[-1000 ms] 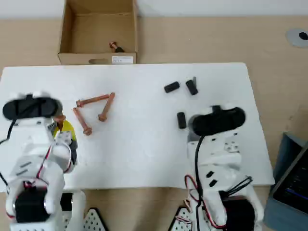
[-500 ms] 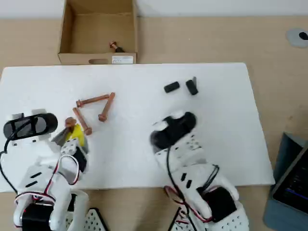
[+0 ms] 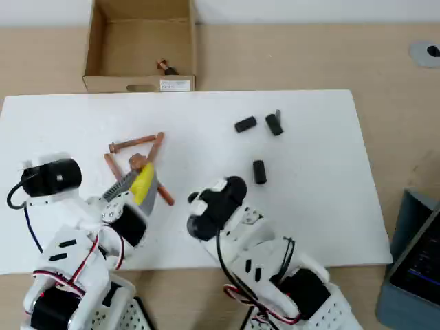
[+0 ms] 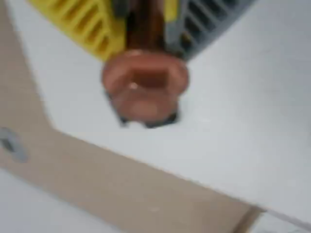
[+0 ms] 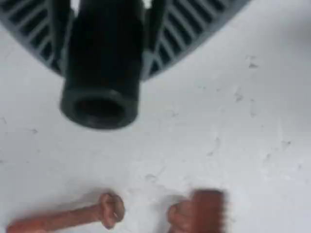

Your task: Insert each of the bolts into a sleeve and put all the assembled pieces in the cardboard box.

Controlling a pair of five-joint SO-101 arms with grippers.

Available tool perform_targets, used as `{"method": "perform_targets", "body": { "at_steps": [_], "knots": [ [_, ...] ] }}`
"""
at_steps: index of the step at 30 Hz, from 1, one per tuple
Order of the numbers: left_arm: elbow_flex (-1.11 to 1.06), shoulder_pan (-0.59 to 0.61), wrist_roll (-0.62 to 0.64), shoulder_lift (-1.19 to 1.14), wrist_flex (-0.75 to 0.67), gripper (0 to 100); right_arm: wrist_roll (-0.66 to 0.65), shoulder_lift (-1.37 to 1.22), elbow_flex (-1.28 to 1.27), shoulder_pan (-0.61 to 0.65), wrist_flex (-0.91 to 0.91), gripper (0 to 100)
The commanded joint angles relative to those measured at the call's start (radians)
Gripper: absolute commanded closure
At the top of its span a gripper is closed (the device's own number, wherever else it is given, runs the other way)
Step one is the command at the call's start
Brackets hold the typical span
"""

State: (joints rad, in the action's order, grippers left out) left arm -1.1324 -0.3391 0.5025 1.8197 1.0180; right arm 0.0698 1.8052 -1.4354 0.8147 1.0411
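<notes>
Wooden tabletop (image 3: 385, 62) carries a white board (image 3: 309, 220), and the cardboard box (image 3: 96, 51) at the far left holds one assembled piece (image 3: 165, 67). Left claw (image 3: 141, 182) pinches a bolt (image 4: 145, 85) over the board's near left, beside loose bolts (image 3: 133, 144). Right claw (image 5: 104, 43) pinches a black sleeve (image 5: 102, 73), with three more sleeves (image 3: 259, 172) lying to the right.

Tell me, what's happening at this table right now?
The left gripper holds a bolt; the right gripper holds a black sleeve. The two are not yet joined. One assembled piece lies in the cardboard box; loose bolts and sleeves lie on the white mat.
</notes>
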Motion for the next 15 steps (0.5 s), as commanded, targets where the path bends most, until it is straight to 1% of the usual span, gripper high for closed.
{"method": "perform_targets", "body": {
  "at_steps": [1, 4, 11, 15],
  "knots": [
    [0.005, -0.057, 0.014, 0.005, -0.063, 100, -0.015, 0.128, 0.004, 0.018, -0.052, 98.9],
    [-0.002, -0.080, 0.014, 0.005, -0.080, 100, -0.015, 0.128, 0.004, 0.024, -0.064, 98.9],
    [-0.026, -0.077, 0.014, 0.004, -0.080, 100, -0.015, 0.128, 0.010, 0.028, -0.063, 98.9],
    [-0.092, -0.069, 0.015, 0.004, -0.135, 100, -0.015, 0.128, 0.012, 0.028, -0.061, 98.9]
  ]
}}
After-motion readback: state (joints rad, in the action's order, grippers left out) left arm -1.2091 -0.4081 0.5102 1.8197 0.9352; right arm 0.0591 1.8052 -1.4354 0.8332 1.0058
